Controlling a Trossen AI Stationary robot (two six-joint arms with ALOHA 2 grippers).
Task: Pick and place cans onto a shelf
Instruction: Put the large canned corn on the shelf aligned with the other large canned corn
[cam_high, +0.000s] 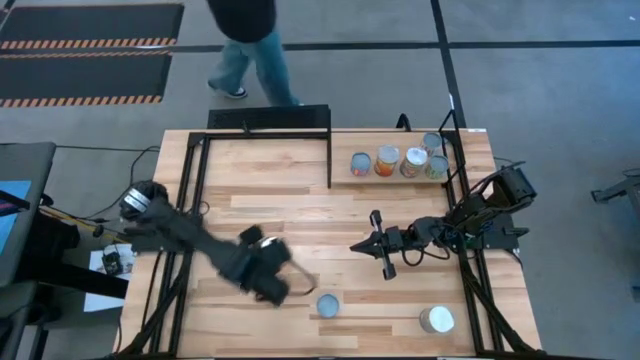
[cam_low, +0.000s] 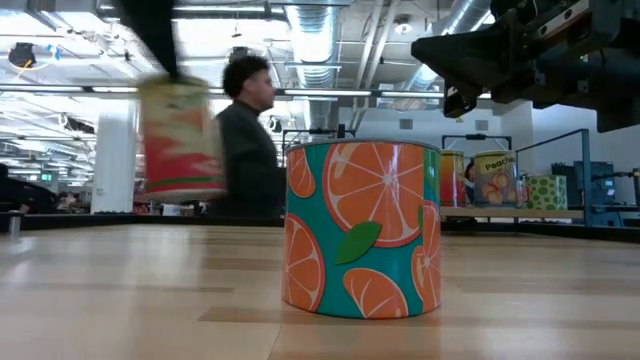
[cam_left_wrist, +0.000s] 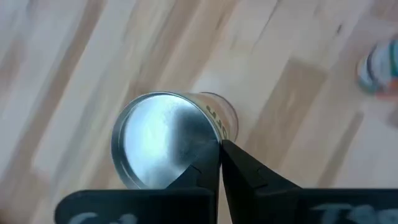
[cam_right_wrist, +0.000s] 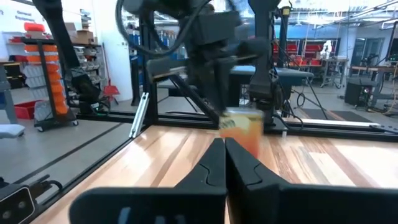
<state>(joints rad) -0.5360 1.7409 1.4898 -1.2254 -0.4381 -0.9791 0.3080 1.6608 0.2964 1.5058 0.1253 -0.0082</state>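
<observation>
My left gripper (cam_high: 278, 288) is over the near middle of the table, shut on a can (cam_left_wrist: 163, 147) with a silvery top and a red and green label. The can also shows in the low view (cam_low: 180, 140) and in the right wrist view (cam_right_wrist: 244, 128). My right gripper (cam_high: 358, 246) is shut and empty over the table's middle, right of it; its fingers show in its own wrist view (cam_right_wrist: 219, 158). An orange-patterned can (cam_low: 360, 232) stands upright on the table near the front edge (cam_high: 328, 305). Another can (cam_high: 437, 320) stands at the near right. My left gripper has the can at its top rim (cam_left_wrist: 214, 142), on one side of the round lid. The two fingertips (cam_left_wrist: 233, 155) stand close together there. The fingers come from above, pointing down. The can hangs below them, lifted clear of the table.
Several cans (cam_high: 400, 162) stand in a row on a shelf board at the table's far right; they also show in the low view (cam_low: 495, 180). A black frame (cam_high: 268, 120) stands at the far edge. A person (cam_high: 250, 45) walks beyond the far edge.
</observation>
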